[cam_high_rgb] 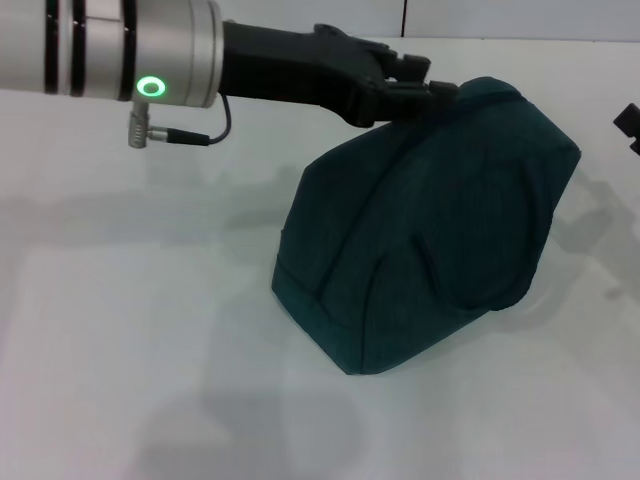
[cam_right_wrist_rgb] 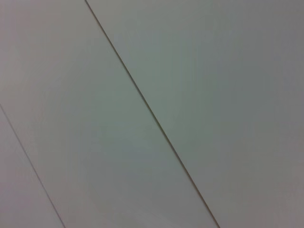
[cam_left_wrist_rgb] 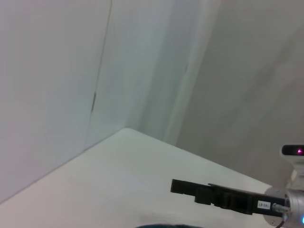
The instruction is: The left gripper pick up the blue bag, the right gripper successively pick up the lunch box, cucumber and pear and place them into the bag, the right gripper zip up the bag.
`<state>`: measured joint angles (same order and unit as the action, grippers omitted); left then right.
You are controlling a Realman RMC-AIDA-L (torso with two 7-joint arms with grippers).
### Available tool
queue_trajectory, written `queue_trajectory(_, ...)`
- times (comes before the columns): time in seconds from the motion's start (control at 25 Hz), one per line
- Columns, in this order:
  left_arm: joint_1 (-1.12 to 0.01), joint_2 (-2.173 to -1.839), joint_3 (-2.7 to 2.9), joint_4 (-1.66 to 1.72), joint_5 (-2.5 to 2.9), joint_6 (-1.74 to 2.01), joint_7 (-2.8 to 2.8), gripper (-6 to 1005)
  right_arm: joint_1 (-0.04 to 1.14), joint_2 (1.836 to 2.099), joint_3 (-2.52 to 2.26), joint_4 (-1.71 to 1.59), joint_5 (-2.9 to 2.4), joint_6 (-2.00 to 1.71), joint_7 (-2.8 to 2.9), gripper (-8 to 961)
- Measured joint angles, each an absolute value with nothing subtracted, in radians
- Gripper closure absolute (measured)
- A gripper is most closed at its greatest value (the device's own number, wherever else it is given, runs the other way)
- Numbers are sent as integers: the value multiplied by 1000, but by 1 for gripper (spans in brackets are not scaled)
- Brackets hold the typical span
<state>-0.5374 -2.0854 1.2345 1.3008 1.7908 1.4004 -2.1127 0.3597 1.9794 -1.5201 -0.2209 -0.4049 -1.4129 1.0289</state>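
found no readable text; only a tiny illegible white label [cam_left_wrist_rgb: 263, 205] at lower right, on the right gripper [cam_left_wrist_rgb: 183, 186].

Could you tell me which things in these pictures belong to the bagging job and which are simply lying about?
Belonging to the job:
- blue bag, tilted on the table
- left gripper, at the bag's top edge
- right gripper, only just in view at the right edge

Lying about:
- nothing else shows on the white table; lunch box, cucumber and pear are not in view
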Motion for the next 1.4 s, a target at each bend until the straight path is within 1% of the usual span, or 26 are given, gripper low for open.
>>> queue_trajectory(0.16,-506,-2085,1203,1350,1759,1402,-2088,625,359,1954,-1508,-221,-406,-1449,1029,111)
queue_trajectory(0.24,-482,-2084,1177,1381,1729,1406,-2069,530,359,1933,-1498,-221,-410,-1489,1028,73)
queue_trajectory(0.28,-468,-2082,1167,1394,1708,1410,-2057,483,359,1926,-1496,-221,-411,-1504,1028,74)
queue_trajectory(0.52,-385,-2081,1057,1422,1641,1533,-1962,210,364,1845,-1500,-240,-492,-1713,1028,77)
queue_trajectory(0.56,-371,-2081,1045,1417,1641,1559,-1946,165,364,1835,-1500,-257,-529,-1742,1028,78)
queue_trajectory(0.64,-334,-2081,1027,1401,1640,1619,-1900,145,361,1816,-1499,-306,-613,-1794,1022,78)
queue_trajectory(0.68,-314,-2081,1020,1394,1641,1641,-1880,135,358,1810,-1498,-331,-651,-1813,1016,78)
queue_trajectory(0.84,-219,-2083,998,1384,1641,1709,-1799,105,349,1806,-1496,-397,-793,-1890,983,78)
queue_trajectory(1.12,-83,-2084,1004,1349,1645,1766,-1663,107,322,1818,-1496,-403,-926,-1944,917,78)
queue_trajectory(1.24,-73,-2084,1005,1273,1670,1799,-1599,108,290,1829,-1495,-397,-990,-1952,857,78)
queue_trajectory(1.4,-93,-2085,1002,1103,1726,1807,-1461,109,275,1844,-1496,-373,-1061,-1900,807,78)
